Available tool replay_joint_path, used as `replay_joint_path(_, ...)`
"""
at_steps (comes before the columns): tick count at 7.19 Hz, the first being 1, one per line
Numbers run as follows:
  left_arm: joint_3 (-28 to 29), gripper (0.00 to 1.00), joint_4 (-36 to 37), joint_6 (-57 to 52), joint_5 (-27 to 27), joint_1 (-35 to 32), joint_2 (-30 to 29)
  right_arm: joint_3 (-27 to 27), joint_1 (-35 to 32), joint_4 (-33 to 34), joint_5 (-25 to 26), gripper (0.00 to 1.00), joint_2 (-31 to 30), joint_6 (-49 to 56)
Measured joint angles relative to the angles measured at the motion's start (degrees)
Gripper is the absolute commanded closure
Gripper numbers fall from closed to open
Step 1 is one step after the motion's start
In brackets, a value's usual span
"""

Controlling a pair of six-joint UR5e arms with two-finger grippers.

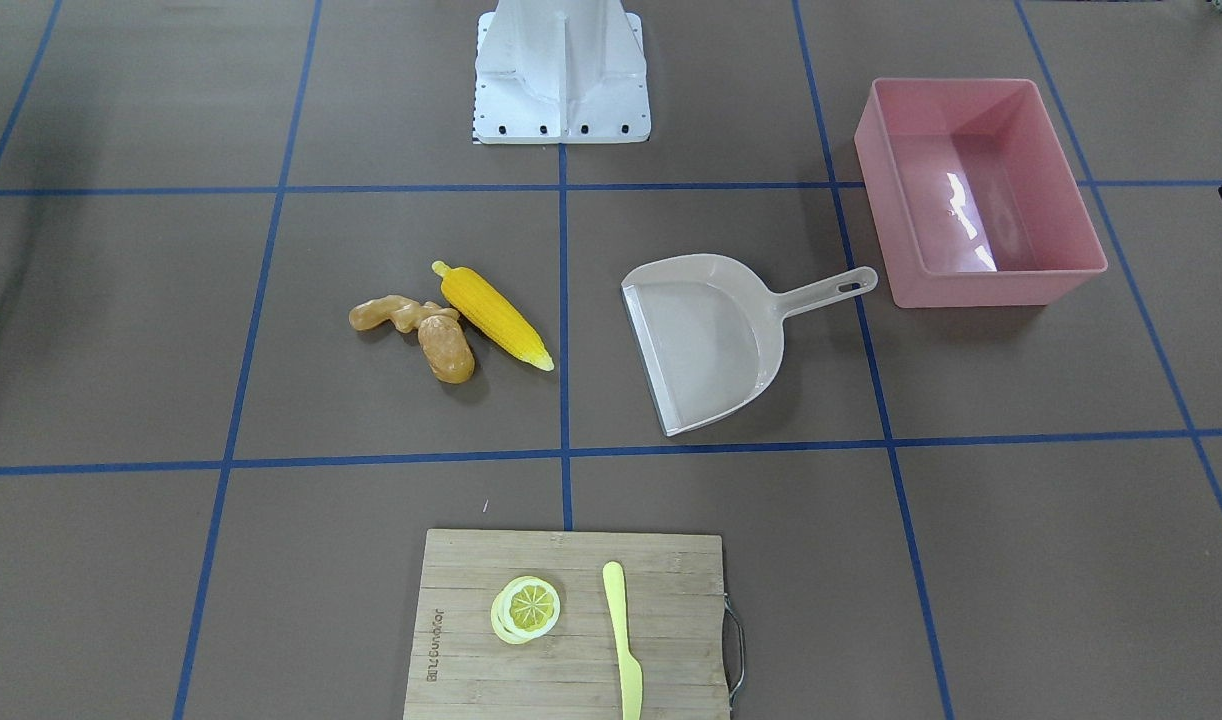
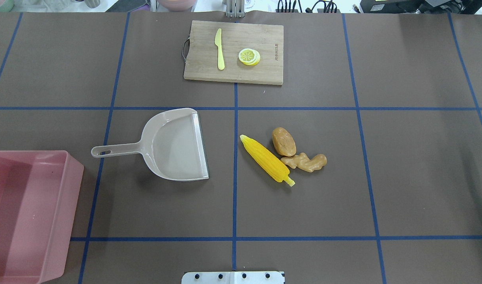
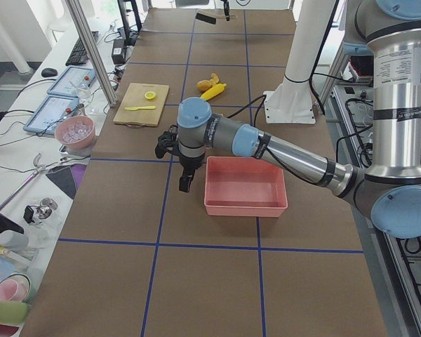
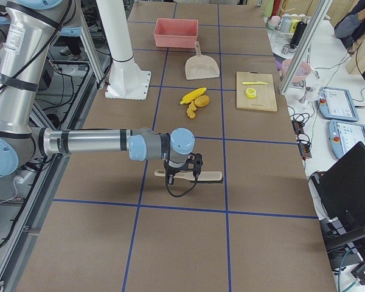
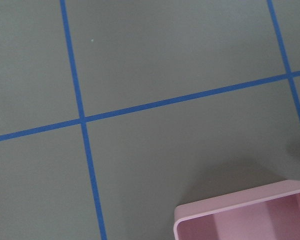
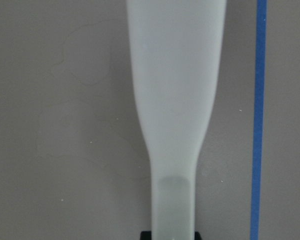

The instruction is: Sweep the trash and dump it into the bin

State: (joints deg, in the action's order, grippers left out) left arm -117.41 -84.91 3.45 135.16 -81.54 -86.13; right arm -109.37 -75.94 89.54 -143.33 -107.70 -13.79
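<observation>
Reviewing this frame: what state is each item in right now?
Pink bin: upright, empty.
Dustpan: flat on table, empty.
Corn cob: on table, unswept.
Ginger root: on table, touching potato.
Potato: on table, unswept.
Left gripper: open or shut, cannot tell.
Right gripper: holding pale tool.

A bare strip of tabletop [image 2: 221, 150] separates the dustpan [image 2: 174, 146] mouth from the corn cob [image 2: 266, 158] — open passage. Potato [image 2: 284, 141] and ginger root [image 2: 305, 162] crowd the cob's other side. The bin [image 2: 69, 197], tall-walled, stands near the dustpan handle — not touching
</observation>
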Motion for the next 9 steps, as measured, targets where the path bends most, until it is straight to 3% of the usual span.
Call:
replay_joint_path(3,-1.32,0.0,1.6,0.06,-0.83,5.44,-7.39,-0.48,-2.63,0.67,-4.1,1.0,-0.18,0.21)
replay_joint_path(6,-1.35,0.0,3.08,-0.02,-2.72,15.19,-11.5,-2.85,-6.59,0.39,-8.67,1.0,-0.61,0.35)
replay_joint_path(9,-1.7,0.0,6.53,-0.75,-9.8,23.67,-18.32,-4.37,-3.17,0.2,-16.08,1.0,2.21,0.0)
